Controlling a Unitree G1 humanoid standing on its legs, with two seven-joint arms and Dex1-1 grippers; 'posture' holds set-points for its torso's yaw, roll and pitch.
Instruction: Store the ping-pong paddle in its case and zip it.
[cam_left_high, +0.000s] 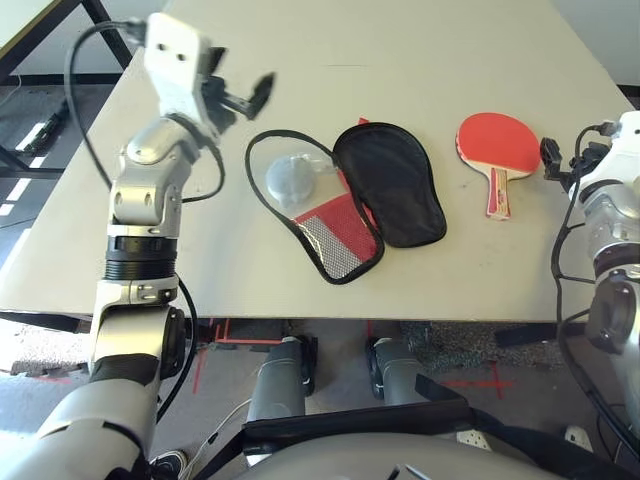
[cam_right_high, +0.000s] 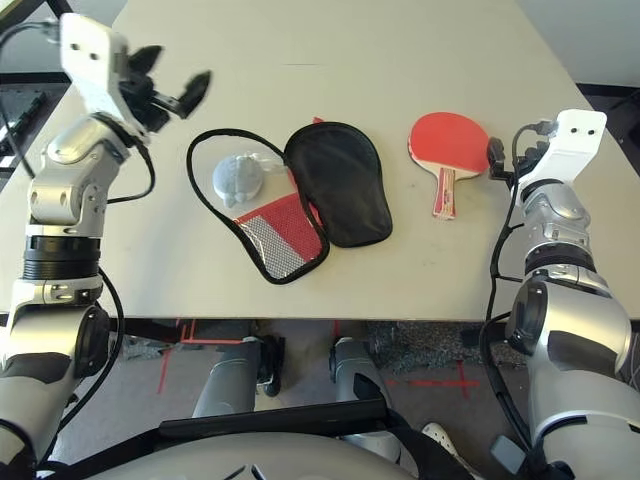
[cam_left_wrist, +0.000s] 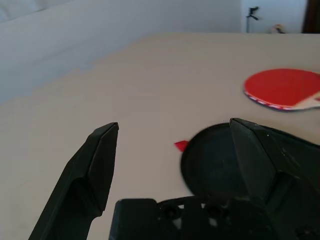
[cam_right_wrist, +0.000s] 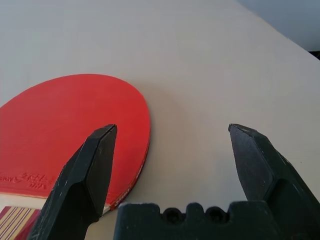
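Case (cam_left_high: 350, 200) unzipped and spread flat mid-table, paddle (cam_left_high: 497, 143) at its 3 o'clock, well apart, left gripper (cam_left_high: 247, 98) gaping empty at case's 10 o'clock, right gripper (cam_right_wrist: 172, 150) wide open beside paddle.

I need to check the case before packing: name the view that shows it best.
The left eye view: the case lies fully unzipped, both halves visible, a grey ball inside. The right eye view shows the same. The left wrist view catches one black flap; the right wrist view shows the paddle.
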